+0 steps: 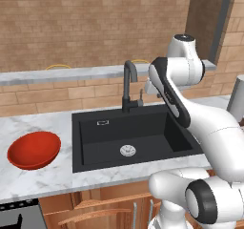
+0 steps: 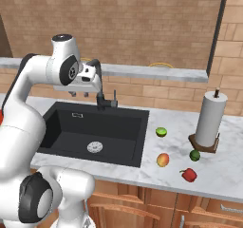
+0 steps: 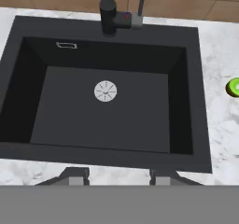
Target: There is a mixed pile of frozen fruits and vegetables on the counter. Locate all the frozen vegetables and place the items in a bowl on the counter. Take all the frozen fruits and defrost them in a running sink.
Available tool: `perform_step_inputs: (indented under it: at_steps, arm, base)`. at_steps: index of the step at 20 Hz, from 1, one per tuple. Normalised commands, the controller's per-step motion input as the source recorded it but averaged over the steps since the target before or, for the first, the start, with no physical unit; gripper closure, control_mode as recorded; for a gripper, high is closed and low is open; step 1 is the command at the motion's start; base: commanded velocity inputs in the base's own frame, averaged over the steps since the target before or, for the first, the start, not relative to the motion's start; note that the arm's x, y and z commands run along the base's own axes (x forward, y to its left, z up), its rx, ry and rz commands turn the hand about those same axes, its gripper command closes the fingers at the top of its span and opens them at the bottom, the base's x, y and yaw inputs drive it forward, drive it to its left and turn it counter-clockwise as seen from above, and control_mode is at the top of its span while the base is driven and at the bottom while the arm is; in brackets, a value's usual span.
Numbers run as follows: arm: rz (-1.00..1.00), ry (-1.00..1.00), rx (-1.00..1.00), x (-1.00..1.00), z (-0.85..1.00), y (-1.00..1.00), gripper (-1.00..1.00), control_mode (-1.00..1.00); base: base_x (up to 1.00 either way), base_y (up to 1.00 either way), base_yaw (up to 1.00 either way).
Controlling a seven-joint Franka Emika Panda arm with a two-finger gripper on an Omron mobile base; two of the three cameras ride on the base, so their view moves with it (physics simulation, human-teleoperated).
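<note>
Though the frame's right edge cuts off the lime-green fruit (image 3: 234, 87), the jaws (image 3: 118, 175) hang spread and empty above the sink (image 3: 100, 106). The other three pieces lie right of the sink on the tabletop (image 2: 223, 175); the red bowl (image 1: 33, 150) sits left of it.

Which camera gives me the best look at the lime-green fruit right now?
The right base view: the lime-green fruit sits whole on the counter just right of the sink, with the other three pieces nearby. The hand view catches part of it, cut off at the right edge.
</note>
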Motion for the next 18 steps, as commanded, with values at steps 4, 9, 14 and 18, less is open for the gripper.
perform_step_inputs:
  at_steps: [4, 9, 14, 18]
  arm:
    - [-0.01, 0.00, 0.00, -0.05, 0.00, -0.04, -1.00, -1.00]
    - [-0.04, 0.00, 0.00, -0.12, 0.00, -0.12, -1.00, -1.00]
    - [-0.06, 0.01, 0.00, -0.07, 0.00, -0.15, -1.00, -1.00]
    - [-0.07, 0.00, 0.00, -0.12, 0.00, -0.31, -1.00, -1.00]
  base:
    - [0.00, 0.00, 0.00]
    - [0.00, 0.00, 0.00]
    - [0.00, 0.00, 0.00]
    - [0.00, 0.00, 0.00]
